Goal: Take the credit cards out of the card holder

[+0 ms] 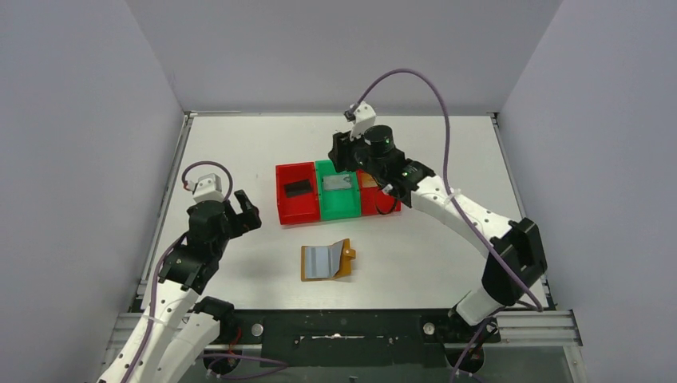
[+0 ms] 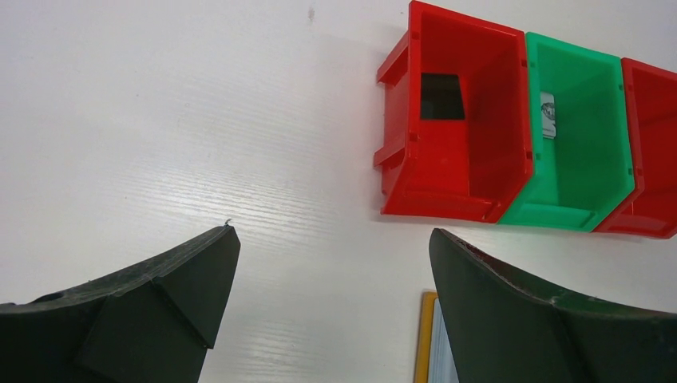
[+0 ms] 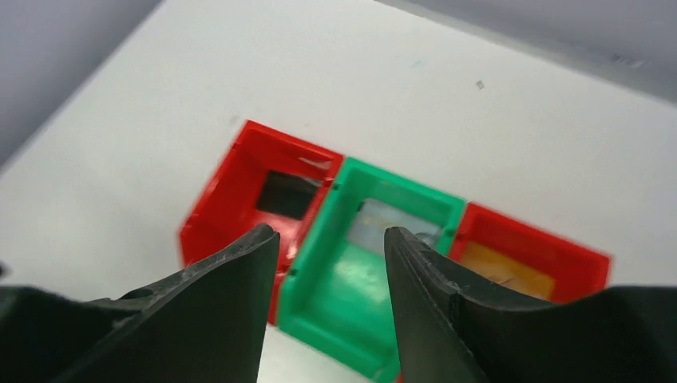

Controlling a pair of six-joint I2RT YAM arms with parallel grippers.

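Right wrist: right tool (image 3: 329,234) half-open, empty.

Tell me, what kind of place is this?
Probably a robot lab's test booth: plain grey walls box in a white table, a left arm and right arm are mounted at its near edge, and red and green bins sit in a row.
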